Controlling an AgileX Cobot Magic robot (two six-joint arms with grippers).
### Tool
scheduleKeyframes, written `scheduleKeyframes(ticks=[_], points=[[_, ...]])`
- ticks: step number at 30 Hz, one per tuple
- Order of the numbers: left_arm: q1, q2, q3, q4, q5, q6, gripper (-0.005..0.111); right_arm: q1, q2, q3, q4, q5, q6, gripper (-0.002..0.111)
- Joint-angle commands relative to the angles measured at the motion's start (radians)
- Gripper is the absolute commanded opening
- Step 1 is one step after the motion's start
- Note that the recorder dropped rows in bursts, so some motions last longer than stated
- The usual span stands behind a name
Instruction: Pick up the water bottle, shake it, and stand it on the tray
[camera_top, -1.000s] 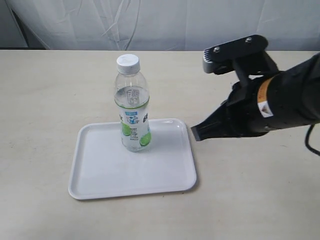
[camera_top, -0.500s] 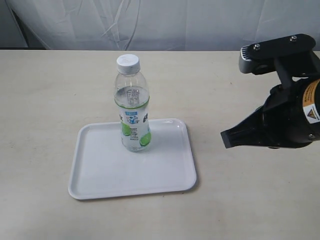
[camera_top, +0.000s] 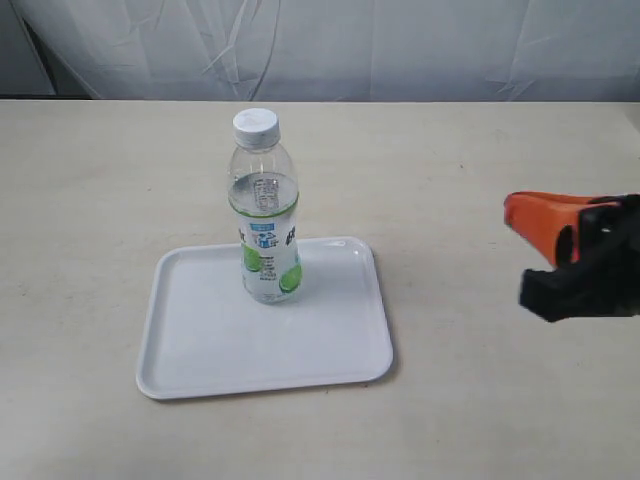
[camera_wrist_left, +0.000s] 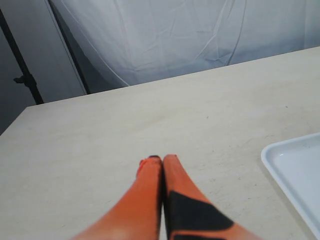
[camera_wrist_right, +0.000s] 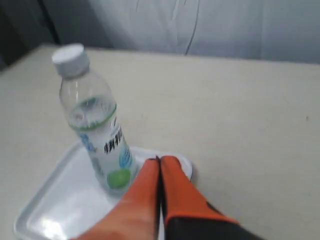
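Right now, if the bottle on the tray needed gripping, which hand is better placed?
Probably right: the right hand points at the water bottle; the left hand sees only a corner of the tray, no bottle.

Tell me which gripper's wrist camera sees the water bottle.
The right gripper: its view shows the water bottle upright on the tray; the left gripper sees only a tray corner.

clear plastic water bottle (camera_top: 265, 200): white screw cap (camera_top: 255, 123), label (camera_top: 270, 258) white/blue/green with a green lime print. flat white rectangular plastic tray (camera_top: 220, 350): plain, uniform. right gripper (camera_wrist_right: 158, 160): orange fingers, black patch further back on one (left gripper (camera_wrist_left: 161, 158) same scheme). matte tabletop (camera_top: 100, 200): beige, faint dark specks. creased fabric curtain (camera_top: 400, 40) behind: white, grey folds.
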Motion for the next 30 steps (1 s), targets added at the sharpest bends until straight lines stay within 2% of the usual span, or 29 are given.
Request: scheduleKeyframes(ticks=[1, 4, 8, 15, 23, 30], points=[[-0.002, -0.005, 0.004, -0.004, -0.013, -0.002, 0.000, -0.235, -0.209, 0.192, 0.098, -0.266, 0.047, 0.001], [-0.002, -0.005, 0.004, -0.004, -0.013, -0.002, 0.000, -0.353, -0.343, 0.278, 0.063, -0.283, 0.098, 0.001], [-0.002, -0.005, 0.004, -0.004, -0.013, -0.002, 0.000, -0.444, -0.486, 0.320, 0.010, -0.283, 0.161, 0.001], [-0.002, -0.005, 0.004, -0.004, -0.013, -0.004, 0.000, -0.607, -0.617, 0.320, 0.000, -0.061, 0.306, 0.001], [-0.002, -0.005, 0.004, -0.004, -0.013, -0.004, 0.000, -0.633, -0.693, 0.320, 0.032, 0.230, 0.304, 0.001], [-0.002, -0.005, 0.004, -0.004, -0.013, -0.004, 0.000, -0.633, -0.693, 0.320, 0.032, 0.236, 0.306, 0.001]])
